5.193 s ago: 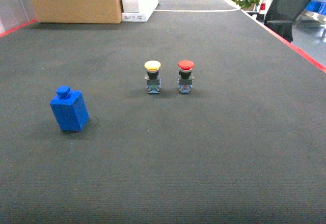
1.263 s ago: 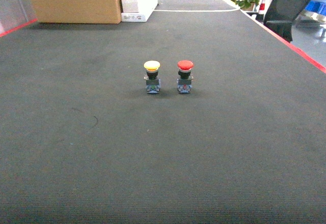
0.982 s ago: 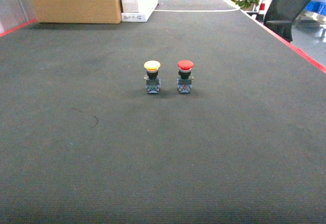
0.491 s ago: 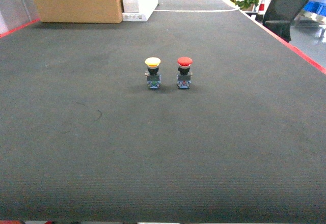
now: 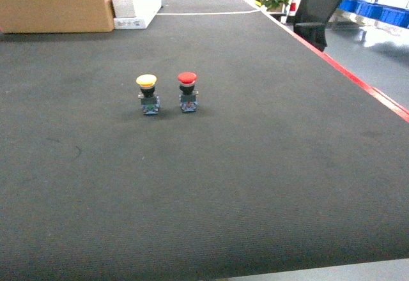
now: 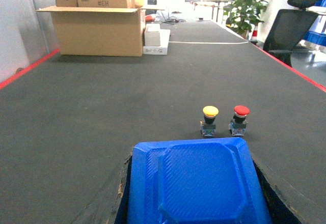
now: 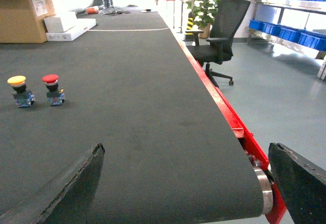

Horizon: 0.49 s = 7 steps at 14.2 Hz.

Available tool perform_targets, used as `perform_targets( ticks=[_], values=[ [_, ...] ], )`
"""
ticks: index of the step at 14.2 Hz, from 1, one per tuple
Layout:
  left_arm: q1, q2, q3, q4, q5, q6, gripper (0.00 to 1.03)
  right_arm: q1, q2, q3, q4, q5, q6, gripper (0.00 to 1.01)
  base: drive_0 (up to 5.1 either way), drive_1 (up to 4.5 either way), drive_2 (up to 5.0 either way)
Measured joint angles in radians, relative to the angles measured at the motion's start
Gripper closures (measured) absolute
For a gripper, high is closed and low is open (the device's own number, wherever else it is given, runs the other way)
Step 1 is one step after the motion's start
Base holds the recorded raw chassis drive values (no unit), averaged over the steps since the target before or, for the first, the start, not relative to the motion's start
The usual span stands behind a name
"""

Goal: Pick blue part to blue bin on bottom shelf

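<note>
one blue part (image 6: 196, 183), filling the bottom of the left wrist view, held up off the belt between the left gripper's (image 6: 196, 203) dark fingers (image 6: 121, 198), which show at both its lower sides; left gripper is clamped on it. it does not show in the head view.

two push buttons on the black belt (image 5: 255, 166), side by side, close but not touching, toward the far left part of the belt: one yellow-capped button (image 5: 147, 94) on the left, one red-capped button (image 5: 187, 91) on the right. both upright. both also in the left wrist view past the blue part, and at the left edge of the right wrist view.

right gripper (image 7: 188, 183): two dark fingers (image 7: 76, 188) at the lower corners of its wrist view, spread wide with nothing between them, over the belt's right edge near the red rail (image 7: 229, 117).

one stack of cardboard boxes (image 5: 54, 3) at the belt's far left corner, one white flat box (image 5: 134, 13) just beside it. one black office chair (image 7: 219, 35) and one potted plant (image 7: 204, 2) off the right side, rows of blue bins (image 7: 285, 30) on steel shelving behind; tier count unclear.

vs earlier head frames: 5.2 s ago the blue part stood on the belt's left side, by 1.3 s ago it was gone from there. buttons now sit further left in the head view and more floor shows at right, so the view has shifted; buttons keep the same spacing.
</note>
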Motion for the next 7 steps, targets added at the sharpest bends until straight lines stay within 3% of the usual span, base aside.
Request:
perform_targets(
  ticks=[7],
  values=[
    [0.000,0.000,0.000,0.000,-0.001,0.000,0.59,0.000,0.000,0.000,0.000,0.000,0.000,0.03,-1.6,-1.59,-1.6]
  ],
)
